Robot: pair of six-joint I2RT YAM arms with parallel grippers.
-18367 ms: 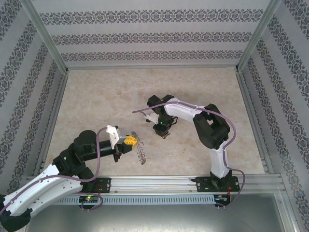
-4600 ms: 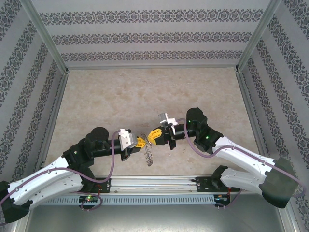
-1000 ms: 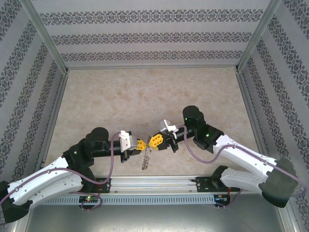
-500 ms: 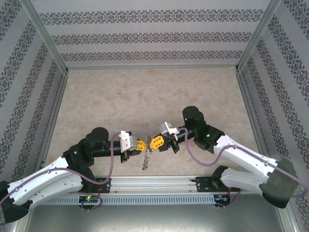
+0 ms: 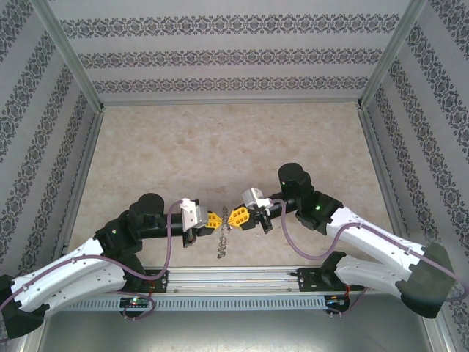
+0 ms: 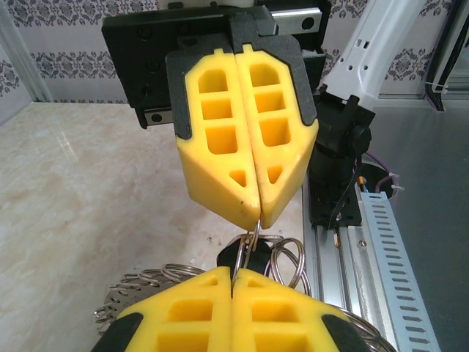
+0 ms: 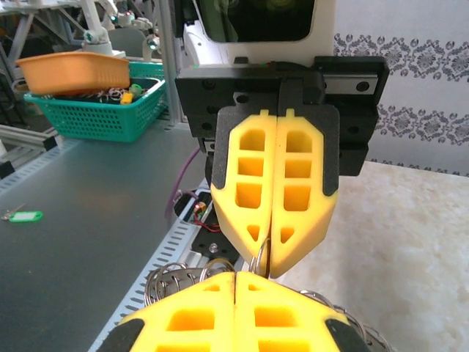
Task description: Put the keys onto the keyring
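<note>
At the near edge, the aluminium rail (image 5: 242, 277) carries both arm bases, and the arms reach inward until their tips meet just beyond it. The left claw (image 5: 213, 219) is pinched shut, its yellow pads flush together, and it holds the keyring (image 5: 222, 247) by one of the thin wire loops on the rim. The rest of the ring hangs edge-on below the meeting point, toward the rail. I cannot tell whether its lower edge touches the worktop (image 5: 220, 147).

Nose to nose with it, the right claw (image 5: 238, 217) is also squeezed shut, with a silvery sliver poking from between its pads. In the left wrist view this runs down to the small dark head of the key (image 6: 233, 255), which sits right at the left claw's tips among the wire loops.

Beyond them lies the pale marbled worktop, then the patterned back wall (image 5: 234, 59).
</note>
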